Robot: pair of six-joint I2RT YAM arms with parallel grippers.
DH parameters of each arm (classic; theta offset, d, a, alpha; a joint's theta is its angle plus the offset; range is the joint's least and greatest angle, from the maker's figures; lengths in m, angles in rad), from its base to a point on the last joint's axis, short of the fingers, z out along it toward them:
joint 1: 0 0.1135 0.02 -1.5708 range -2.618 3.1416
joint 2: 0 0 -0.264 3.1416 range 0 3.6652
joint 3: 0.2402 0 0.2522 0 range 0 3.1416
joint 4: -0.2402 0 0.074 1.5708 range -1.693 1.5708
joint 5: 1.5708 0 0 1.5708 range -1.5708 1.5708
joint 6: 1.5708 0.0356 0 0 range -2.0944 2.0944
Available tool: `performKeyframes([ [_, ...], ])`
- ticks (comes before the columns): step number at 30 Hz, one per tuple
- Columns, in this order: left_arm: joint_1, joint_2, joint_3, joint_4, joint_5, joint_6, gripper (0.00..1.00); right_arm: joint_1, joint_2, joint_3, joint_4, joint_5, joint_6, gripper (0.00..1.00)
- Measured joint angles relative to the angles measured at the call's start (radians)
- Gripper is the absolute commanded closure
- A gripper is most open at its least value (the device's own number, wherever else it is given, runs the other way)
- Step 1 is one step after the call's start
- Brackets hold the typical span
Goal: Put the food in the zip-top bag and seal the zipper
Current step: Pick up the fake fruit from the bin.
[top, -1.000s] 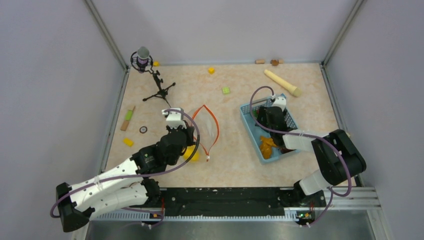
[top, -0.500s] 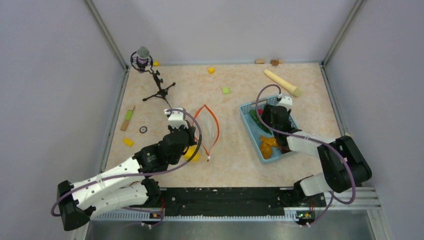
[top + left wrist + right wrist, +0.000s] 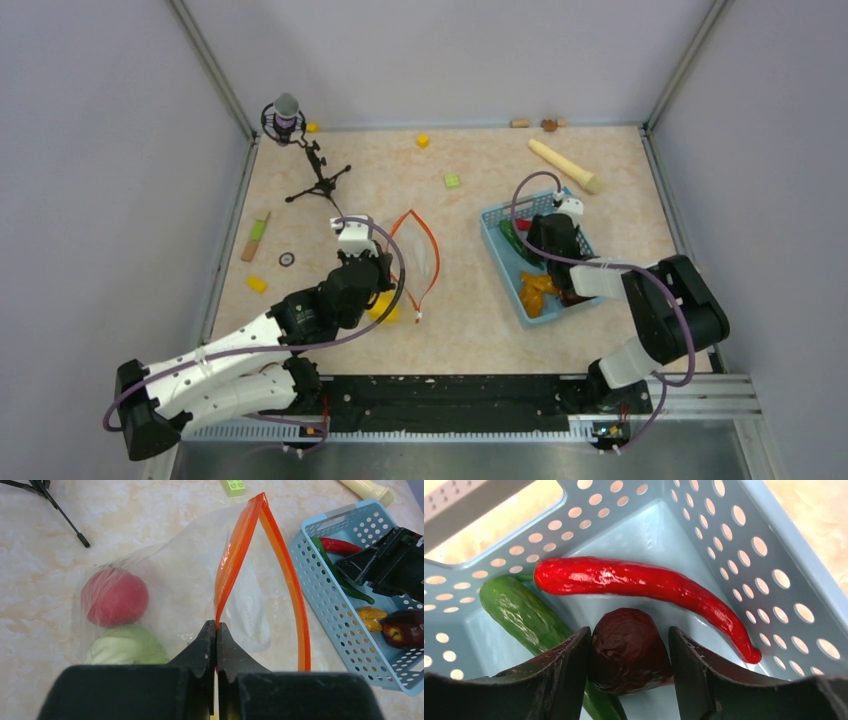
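The clear zip-top bag (image 3: 418, 258) lies mid-table with its mouth open; a red tomato (image 3: 114, 596) and a green piece (image 3: 127, 647) are inside. My left gripper (image 3: 216, 625) is shut on the near side of the orange-red zipper (image 3: 235, 550); it also shows in the top view (image 3: 388, 266). A yellow lemon (image 3: 383, 310) lies beside my left arm. My right gripper (image 3: 629, 642) is down in the light-blue basket (image 3: 774, 545), its fingers closed against a dark red piece (image 3: 629, 647). A red chili (image 3: 639, 580) and a green piece (image 3: 519, 607) lie next to it.
The basket (image 3: 497, 213) also holds an orange piece (image 3: 535, 290). A microphone on a tripod (image 3: 290, 115) stands back left. A beige wooden stick (image 3: 565, 165), a yellow cube (image 3: 423, 141), a green cube (image 3: 452, 181) and a yellow block (image 3: 257, 284) lie around.
My right gripper moved down a little and settled around the dark red piece. My left gripper stayed shut on the zipper, shifting only slightly.
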State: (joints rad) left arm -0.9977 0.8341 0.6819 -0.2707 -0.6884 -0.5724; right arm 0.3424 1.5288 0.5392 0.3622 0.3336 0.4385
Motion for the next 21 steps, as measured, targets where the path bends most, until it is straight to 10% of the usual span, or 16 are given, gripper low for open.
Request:
performKeyframes([
  [8, 0.0, -0.001, 0.0, 0.001, 0.007, -0.001, 1.0, -0.003, 0.008, 0.018, 0.001, -0.011, 0.001, 0.79],
  [21, 0.0, -0.056, -0.007, 0.001, 0.058, -0.006, 1.0, -0.005, -0.483, -0.031, -0.095, -0.184, 0.009, 0.83],
])
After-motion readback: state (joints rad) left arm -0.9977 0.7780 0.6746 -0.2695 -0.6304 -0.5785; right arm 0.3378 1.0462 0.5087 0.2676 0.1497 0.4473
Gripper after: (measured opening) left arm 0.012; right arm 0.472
